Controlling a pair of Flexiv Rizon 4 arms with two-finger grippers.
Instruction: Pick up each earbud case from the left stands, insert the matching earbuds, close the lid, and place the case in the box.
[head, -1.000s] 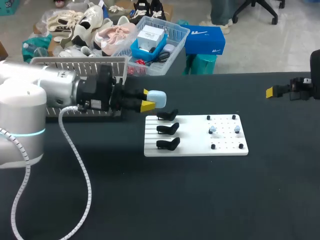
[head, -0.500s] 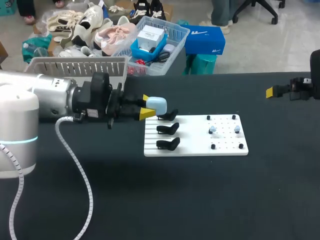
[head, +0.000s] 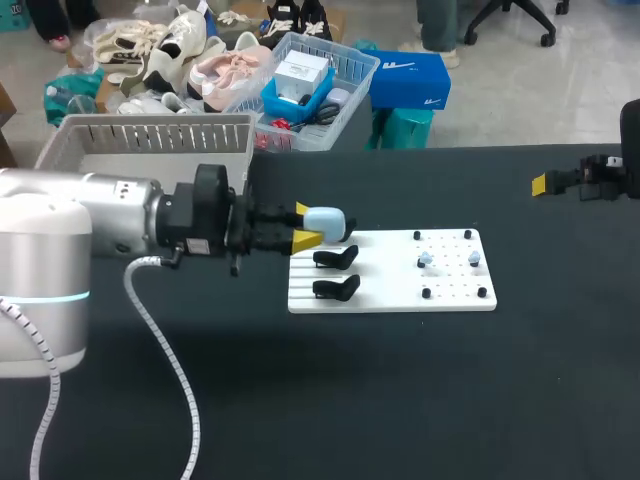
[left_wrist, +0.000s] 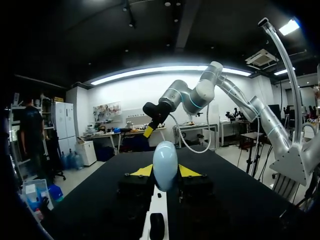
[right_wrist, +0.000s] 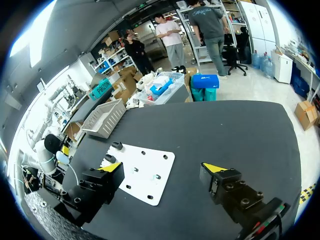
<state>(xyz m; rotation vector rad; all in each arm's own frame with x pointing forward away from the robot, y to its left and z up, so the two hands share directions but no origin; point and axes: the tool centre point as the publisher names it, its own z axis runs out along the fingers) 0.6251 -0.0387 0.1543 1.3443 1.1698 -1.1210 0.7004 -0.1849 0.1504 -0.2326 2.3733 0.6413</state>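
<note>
- Slatted white box (head: 150, 133): at the table's far left, behind the left arm.
- Left gripper (head: 304, 226): fingers closed from 2 sides on the pale blue earbud case (head: 324, 220), held over the rear left edge of the white board (head: 390, 292).
- Black stands (head: 337, 258): 2 show clearly on the board's left part, in front of the case.
- Earbuds (head: 425, 260): 2 pale ones among pegs on the board's right part.
- Right gripper (right_wrist: 163, 168): fingers spread wide, holding nothing, near the table's far right edge, well apart from the board.

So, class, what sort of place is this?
Probably a robotics lab bench: a silver robot arm, its yellow-tipped pincer gripping a pale blue oval earbud case near a white pegged fixture plate.
</note>
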